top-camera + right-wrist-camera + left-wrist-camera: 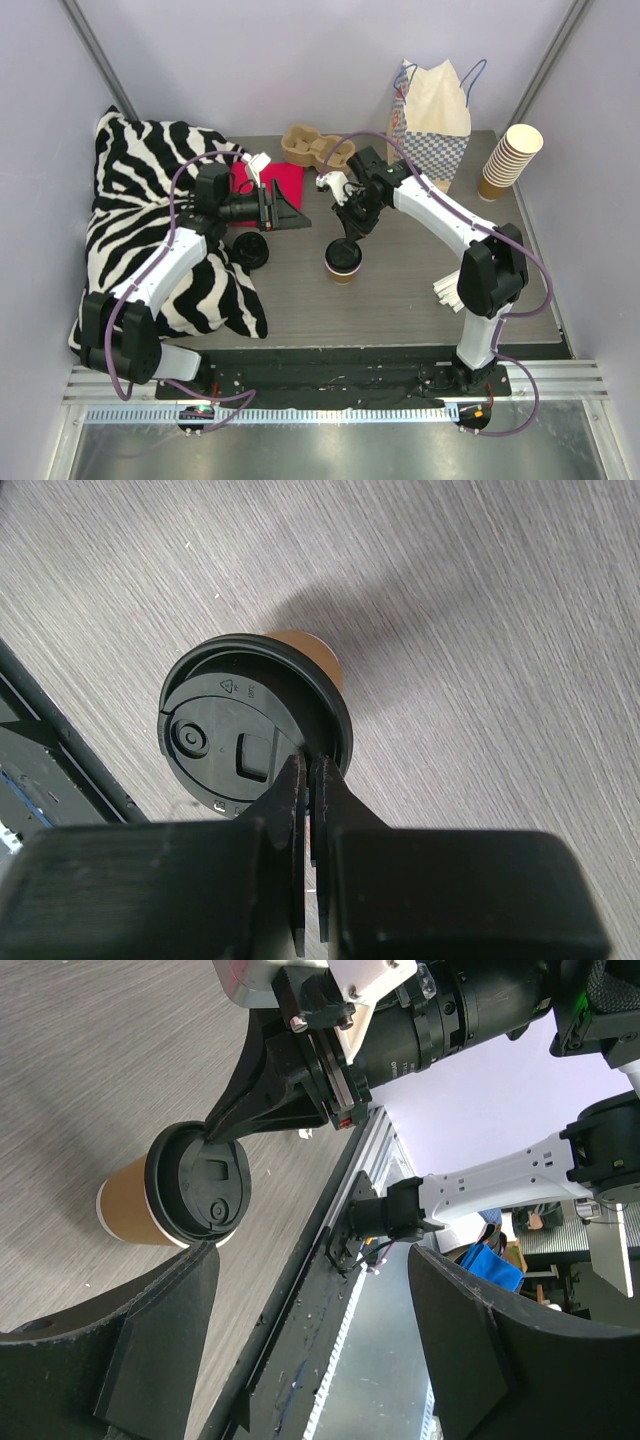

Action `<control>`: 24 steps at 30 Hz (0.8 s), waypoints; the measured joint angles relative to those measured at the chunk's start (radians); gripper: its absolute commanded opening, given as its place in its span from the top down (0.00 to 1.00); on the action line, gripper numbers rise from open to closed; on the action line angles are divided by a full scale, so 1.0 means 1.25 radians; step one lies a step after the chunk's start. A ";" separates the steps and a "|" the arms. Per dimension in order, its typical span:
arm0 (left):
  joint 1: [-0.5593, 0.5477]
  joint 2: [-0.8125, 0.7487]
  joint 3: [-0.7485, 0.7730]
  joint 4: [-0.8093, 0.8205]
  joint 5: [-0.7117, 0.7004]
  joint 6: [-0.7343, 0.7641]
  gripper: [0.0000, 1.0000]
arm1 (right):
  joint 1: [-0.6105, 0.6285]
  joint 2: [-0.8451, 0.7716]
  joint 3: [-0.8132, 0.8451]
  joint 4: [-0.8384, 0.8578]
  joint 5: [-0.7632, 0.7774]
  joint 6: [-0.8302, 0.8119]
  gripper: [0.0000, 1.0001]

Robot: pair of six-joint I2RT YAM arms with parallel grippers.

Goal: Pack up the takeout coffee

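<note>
The takeout coffee (343, 258), a tan paper cup under a round black lid, stands upright on the grey table near the middle. My right gripper (350, 236) hangs over it, shut, nothing held. In the right wrist view its closed tips (310, 767) sit at the rim of the lid (235, 735). The left wrist view shows the coffee (190, 1185) with those tips touching the lid's edge. My left gripper (298, 217) stands open to the left of the cup, pointing right. Its fingers (150, 1360) are wide apart with nothing between them.
A paper bag (432, 120) with a checked front stands at the back. A brown cup carrier (315, 148) and a red cloth (278, 185) lie left of it. Stacked cups (508, 160) stand at the far right. A loose black lid (250, 250) lies beside the zebra cloth (150, 230).
</note>
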 measured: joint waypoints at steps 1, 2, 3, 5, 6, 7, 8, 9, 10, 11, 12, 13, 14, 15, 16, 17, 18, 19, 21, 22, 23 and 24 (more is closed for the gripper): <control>0.000 0.000 0.000 0.000 0.000 0.000 0.20 | 0.000 0.000 0.000 0.000 0.000 0.000 0.98; 0.000 0.000 0.000 0.000 0.000 0.000 0.20 | 0.000 0.000 0.000 0.000 0.000 0.000 0.98; 0.000 0.000 0.000 0.000 0.000 0.000 0.20 | 0.000 0.000 0.000 0.000 0.000 0.000 0.99; 0.000 0.000 0.000 0.000 0.000 0.000 0.20 | 0.000 0.000 0.000 0.000 -0.001 0.000 0.99; 0.000 0.000 0.000 0.000 0.000 0.000 0.20 | 0.000 0.000 0.000 0.000 -0.002 0.000 0.99; 0.000 0.000 0.000 0.000 0.000 0.000 0.20 | 0.000 0.000 0.000 0.000 -0.003 0.000 0.99; 0.000 0.000 0.000 0.000 0.000 0.000 0.20 | 0.000 0.000 0.000 0.000 -0.004 0.001 0.99; 0.000 0.000 0.000 0.000 0.000 0.000 0.20 | 0.000 0.000 0.000 -0.001 -0.008 0.002 0.99; 0.000 0.000 0.000 0.000 0.000 0.000 0.20 | -0.001 0.000 0.000 -0.001 -0.011 0.002 0.99; 0.000 0.000 0.000 0.000 0.000 0.000 0.20 | -0.005 0.001 0.000 -0.001 -0.015 0.003 0.99; 0.000 0.000 0.000 0.000 0.000 0.000 0.20 | -0.006 0.002 0.000 -0.002 -0.021 0.005 0.99; 0.000 0.000 0.000 0.000 0.000 0.000 0.20 | -0.009 0.003 0.001 -0.003 -0.027 0.006 0.99; 0.000 0.000 0.000 0.000 0.000 0.000 0.20 | -0.012 0.006 0.003 -0.006 -0.033 0.008 0.99; 0.000 0.000 0.000 0.000 0.000 0.000 0.20 | -0.015 0.009 0.006 -0.008 -0.039 0.009 0.99; 0.000 0.000 0.000 0.000 0.000 0.000 0.20 | -0.016 0.011 0.007 -0.009 -0.043 0.010 0.99; 0.000 0.000 0.000 0.000 0.000 0.000 0.20 | -0.020 0.013 0.010 -0.013 -0.047 0.011 0.99; 0.000 0.000 0.000 0.000 0.000 0.000 0.20 | -0.021 0.015 0.010 -0.015 -0.049 0.012 0.99; 0.000 0.000 0.000 0.000 0.000 0.000 0.20 | -0.022 0.015 0.010 -0.017 -0.051 0.012 0.99; 0.000 0.000 0.000 0.000 0.000 0.000 0.20 | -0.025 0.015 0.010 -0.023 -0.052 0.012 0.99; 0.000 0.000 0.000 0.000 0.000 0.000 0.20 | -0.026 0.015 0.010 -0.025 -0.052 0.012 0.99; 0.000 0.000 0.000 0.000 0.000 0.000 0.20 | -0.027 0.015 0.010 -0.027 -0.052 0.012 0.99; 0.000 0.000 0.000 0.000 0.000 0.000 0.20 | -0.026 0.015 0.010 -0.029 -0.053 0.012 0.99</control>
